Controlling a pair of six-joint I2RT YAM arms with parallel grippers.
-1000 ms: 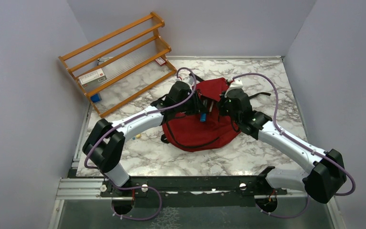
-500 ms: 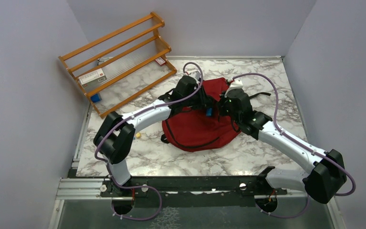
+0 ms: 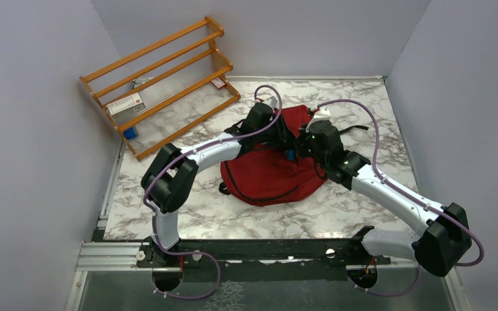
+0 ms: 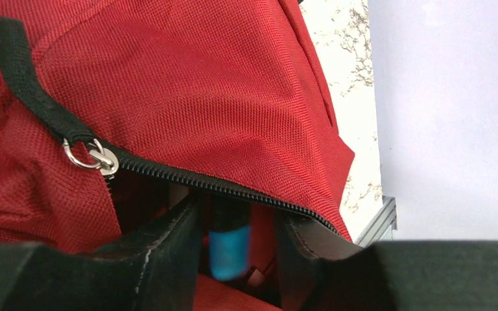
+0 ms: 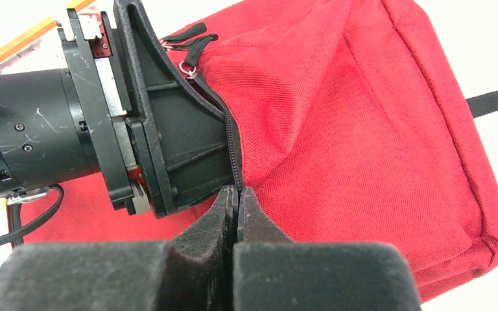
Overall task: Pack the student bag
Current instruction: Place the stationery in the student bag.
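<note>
Far left, a wooden rack [image 3: 162,78] holds a white box [image 3: 126,103] with a red label, its writing too small to read. On the desk [image 3: 233,214], centrally, lies the student bag [image 3: 266,178], rounded bottom toward the arm bases, zipped mouth at the far end. The left jaws stand partly apart inside that mouth, with a blue cylinder [image 4: 228,249] between them and space showing beside it. The right jaws are pinched tight on the bag's zipper [image 5: 232,149] edge.
</note>
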